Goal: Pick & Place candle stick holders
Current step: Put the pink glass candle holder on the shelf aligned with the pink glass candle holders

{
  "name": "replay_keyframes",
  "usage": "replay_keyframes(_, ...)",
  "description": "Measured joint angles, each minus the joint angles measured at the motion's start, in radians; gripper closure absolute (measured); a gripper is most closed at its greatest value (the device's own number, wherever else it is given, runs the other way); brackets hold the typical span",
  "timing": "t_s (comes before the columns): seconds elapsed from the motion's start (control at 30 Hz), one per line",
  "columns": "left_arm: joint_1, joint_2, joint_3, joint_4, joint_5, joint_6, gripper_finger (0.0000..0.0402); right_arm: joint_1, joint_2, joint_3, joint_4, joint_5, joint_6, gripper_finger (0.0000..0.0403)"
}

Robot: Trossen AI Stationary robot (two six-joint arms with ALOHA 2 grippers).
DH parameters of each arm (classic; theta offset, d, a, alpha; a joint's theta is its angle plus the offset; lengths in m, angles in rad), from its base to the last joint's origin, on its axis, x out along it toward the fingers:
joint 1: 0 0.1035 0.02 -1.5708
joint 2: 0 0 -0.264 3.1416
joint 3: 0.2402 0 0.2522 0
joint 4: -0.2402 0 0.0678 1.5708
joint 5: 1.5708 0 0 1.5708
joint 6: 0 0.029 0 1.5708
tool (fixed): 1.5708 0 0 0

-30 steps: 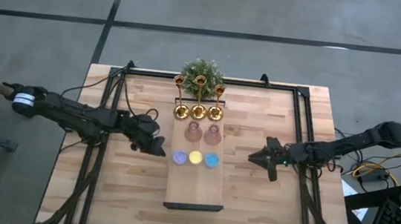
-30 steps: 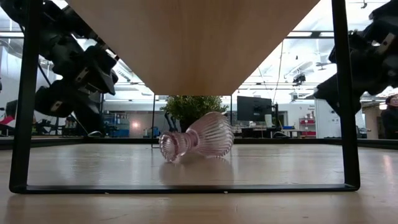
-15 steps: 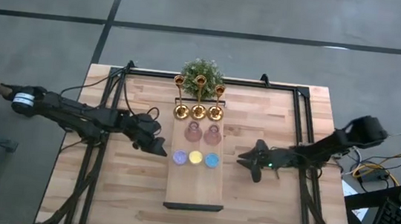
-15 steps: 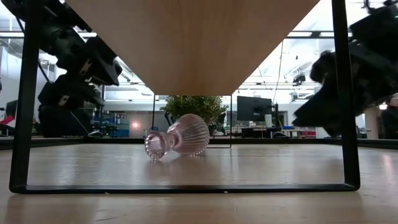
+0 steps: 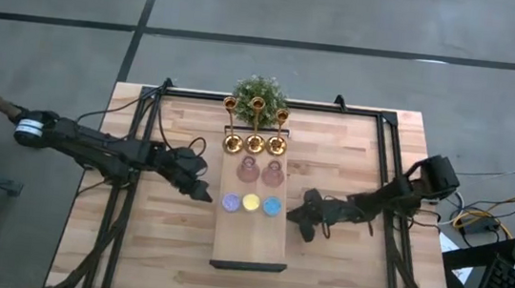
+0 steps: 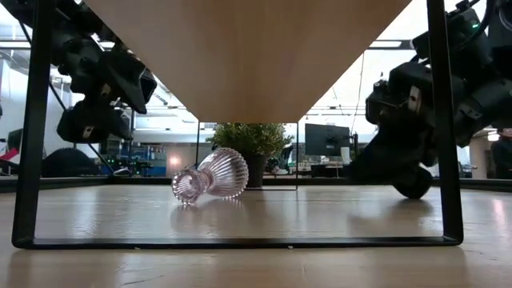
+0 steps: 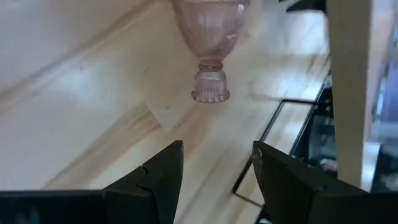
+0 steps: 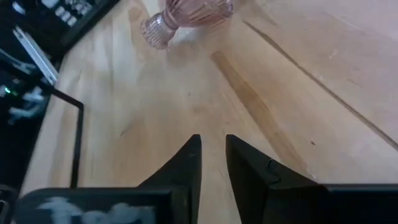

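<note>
Left gripper (image 5: 202,193) open; right gripper (image 5: 300,215) nearly closed, empty.

Even, bright overhead light fills the high view. The low view is backlit, its arms silhouetted. The wrist views blur close up, and the desk (image 6: 256,216) shows soft sheen.

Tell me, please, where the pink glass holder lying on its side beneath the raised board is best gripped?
Probably at the pink glass holder's narrow neck, between ribbed bowl and flared foot, coming in low from the left gripper's side: the foot points toward those open jaws.
</note>
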Motion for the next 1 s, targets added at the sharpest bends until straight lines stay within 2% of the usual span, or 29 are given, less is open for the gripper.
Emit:
replay_keyframes(0.2,-0.001,0.000,0.000,0.002,-0.043,0.225,0.0207,0.000,-0.084,-0.047,-0.022,-0.053,-0.003,0.0348)
replay_keyframes(0.27,0.000,0.001,0.000,-0.039,-0.102,0.298,0.0207,0.000,-0.118,-0.050,-0.037,-0.073,-0.005,0.0347)
replay_keyframes(0.37,0.000,0.005,-0.001,-0.088,-0.243,0.396,0.0207,-0.001,-0.165,-0.046,-0.072,-0.078,0.078,0.0347)
replay_keyframes(0.53,0.001,0.004,-0.001,-0.083,-0.397,0.584,0.0207,0.002,-0.232,-0.024,-0.223,-0.093,0.173,0.0351)
replay_keyframes(0.67,0.001,0.004,-0.001,-0.030,-0.411,0.747,0.0207,0.001,-0.262,-0.005,-0.313,-0.125,0.250,0.0350)
replay_keyframes(0.87,0.003,0.008,-0.001,-0.022,-0.405,0.831,0.0207,0.000,-0.249,0.024,-0.354,-0.138,0.369,0.0349)
replay_keyframes(1.0,-0.005,0.008,-0.001,-0.031,-0.339,0.822,0.0207,0.000,-0.225,0.055,-0.368,-0.136,0.392,0.0349)
